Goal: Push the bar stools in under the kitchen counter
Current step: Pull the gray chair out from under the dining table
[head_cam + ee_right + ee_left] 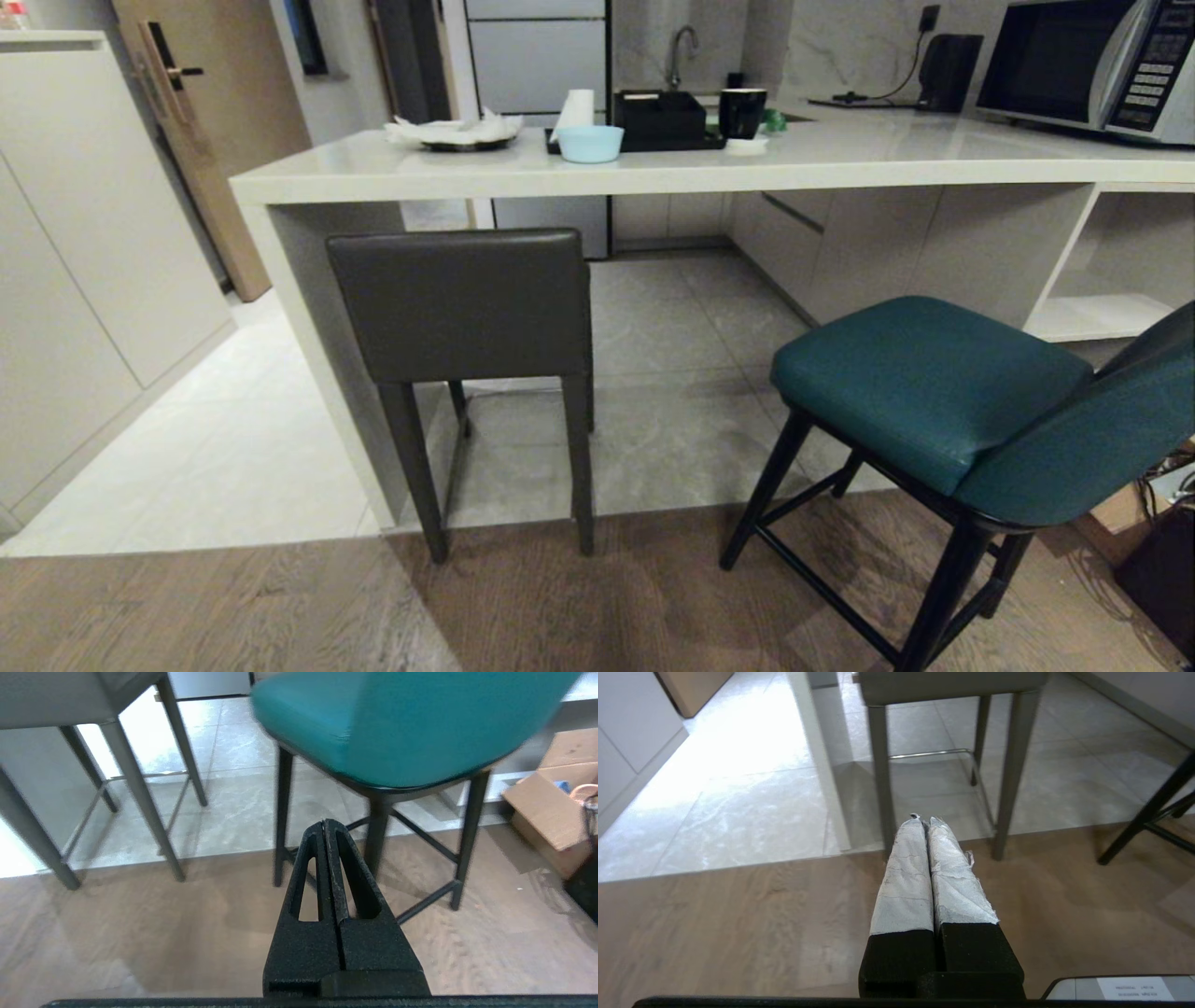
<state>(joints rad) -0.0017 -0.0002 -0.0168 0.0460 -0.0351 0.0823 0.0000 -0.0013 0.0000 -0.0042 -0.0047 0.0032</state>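
Your grey stool stands at the left end of the kitchen tabletop, its back just below the slab edge, seat partly under it. Your teal stool sits out on the wood floor, well clear of the slab and turned at an angle. Your left pincer and right pincer both hang low with fingers pressed together, holding nothing.

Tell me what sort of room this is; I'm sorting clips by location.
Most likely a home kitchen: a counter with two bar stools before it, a microwave on the worktop, and a sink tap behind.
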